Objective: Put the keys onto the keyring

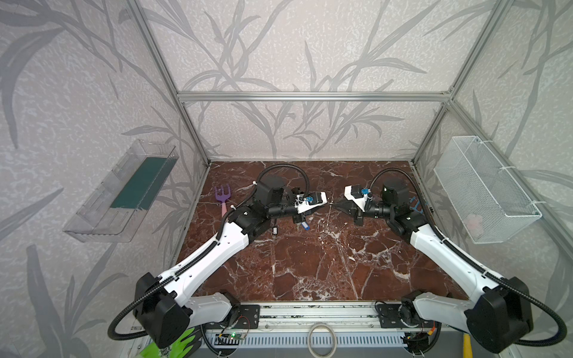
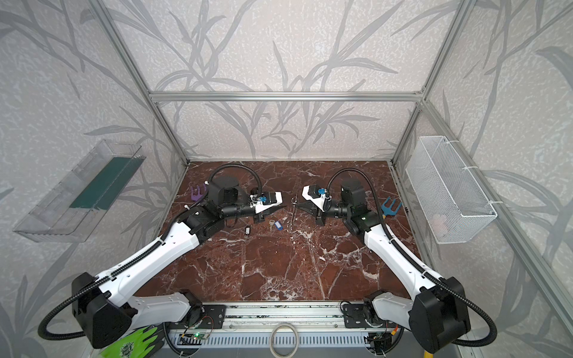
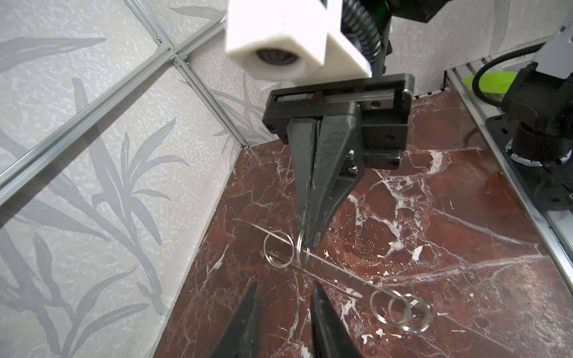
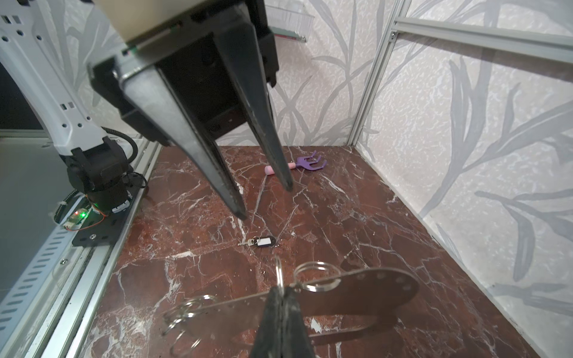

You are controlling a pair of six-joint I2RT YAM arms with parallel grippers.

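Note:
The keyring [image 4: 356, 294], a flat grey metal plate with small loops along its edge, hangs above the marble floor. My right gripper [image 4: 282, 293] is shut on its edge at one loop, as the left wrist view also shows [image 3: 310, 241]. In both top views the plate is a thin edge-on sliver [image 1: 329, 214] between the two grippers. My left gripper [image 3: 285, 286] faces it a short way off, open and empty [image 4: 263, 200]. The blue-tagged key [image 2: 278, 225] lies on the floor below my left gripper. The black-and-white key [image 4: 263, 241] lies a little further left [image 1: 274, 230].
A purple toy fork [image 1: 224, 198] lies at the back left and a blue one [image 2: 391, 207] behind the right arm. A clear tray [image 1: 124, 192] hangs on the left wall, a white wire basket [image 1: 483, 189] on the right. A pale ring [image 1: 322, 339] sits on the front rail.

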